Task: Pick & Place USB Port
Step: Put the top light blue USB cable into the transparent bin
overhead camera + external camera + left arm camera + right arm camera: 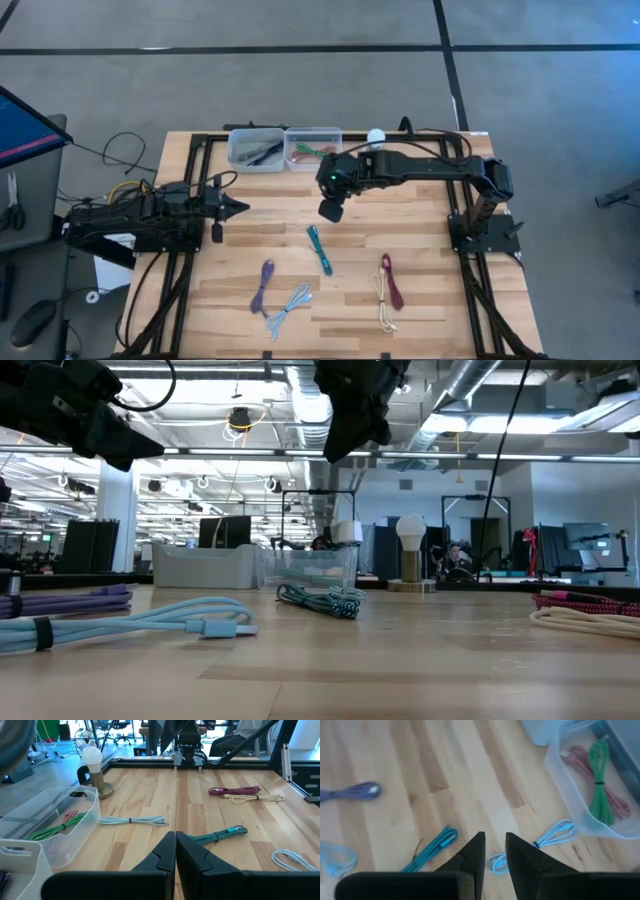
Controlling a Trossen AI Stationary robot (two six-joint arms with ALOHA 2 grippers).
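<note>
Several bundled USB cables lie on the wooden table: a teal one (319, 248) (432, 847) at the middle, a purple one (264, 285) and a light blue one (290, 308) toward the near edge, and a maroon one (390, 278) with a cream one (382, 308) at the near right. Another pale blue cable (552, 834) (132, 821) lies beside the clear bin (312, 146). My right gripper (332, 210) (493, 845) hangs above the table between that bin and the teal cable, tipped downward, open with nothing between its fingers. My left gripper (235, 208) (176, 845) waits at the table's left, level and shut.
The clear bin (560, 780) at the far edge holds a green and a reddish cable. A second bin (255, 148) stands to its left. A small lamp with a white bulb (375, 135) (92, 765) stands right of the bins. Black frame rails run along the table's sides.
</note>
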